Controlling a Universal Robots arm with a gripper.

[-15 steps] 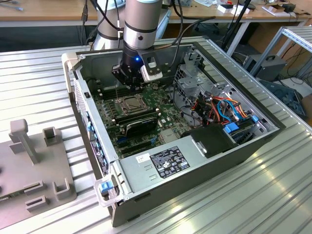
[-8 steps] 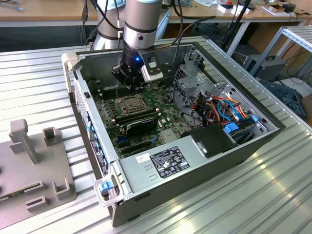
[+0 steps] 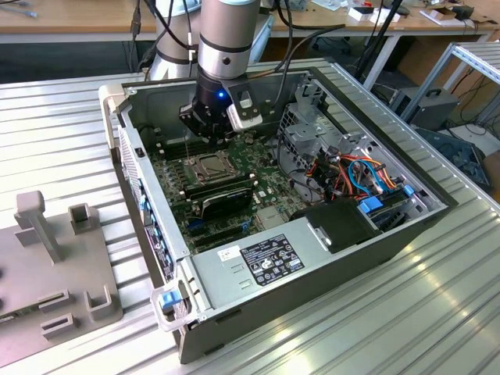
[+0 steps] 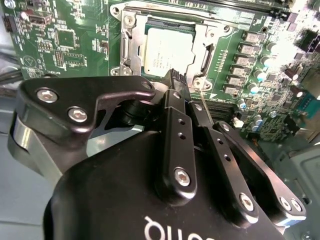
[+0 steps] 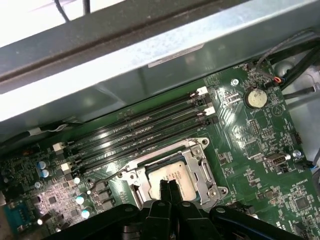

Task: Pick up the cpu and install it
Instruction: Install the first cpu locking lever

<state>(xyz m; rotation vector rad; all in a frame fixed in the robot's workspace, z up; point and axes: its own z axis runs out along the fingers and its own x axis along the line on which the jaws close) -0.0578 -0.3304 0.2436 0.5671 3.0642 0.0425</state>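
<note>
A ribbed metal tabletop (image 3: pixel 62 133) carries a grey slotted fixture (image 3: pixel 55 266) at the exterior view's left edge. Beside it, across the middle of the tabletop, an open computer case (image 3: pixel 312 289) lies on its side with the green motherboard (image 3: pixel 258 148) exposed. The silver arm (image 3: pixel 226 35) reaches down into the case near its far wall. The black gripper (image 5: pixel 169 186) hangs just above the metal-framed socket (image 3: pixel 212 165).

In both wrist views the cpu (image 4: pixel 167 47) lies flat inside that socket, pale metal top upward, with the frame around it. The gripper's two fingers (image 5: pixel 163 192) are pressed together with nothing between them, their tips over the cpu's near edge. Whether they touch it I cannot tell. Black memory slots (image 5: pixel 140 132) run along the socket's far side.

Toward the exterior view's right, a grey power-supply box (image 3: pixel 262 262) sits along the case's near wall. Orange and blue cables (image 3: pixel 355 176) cluster beyond it.
</note>
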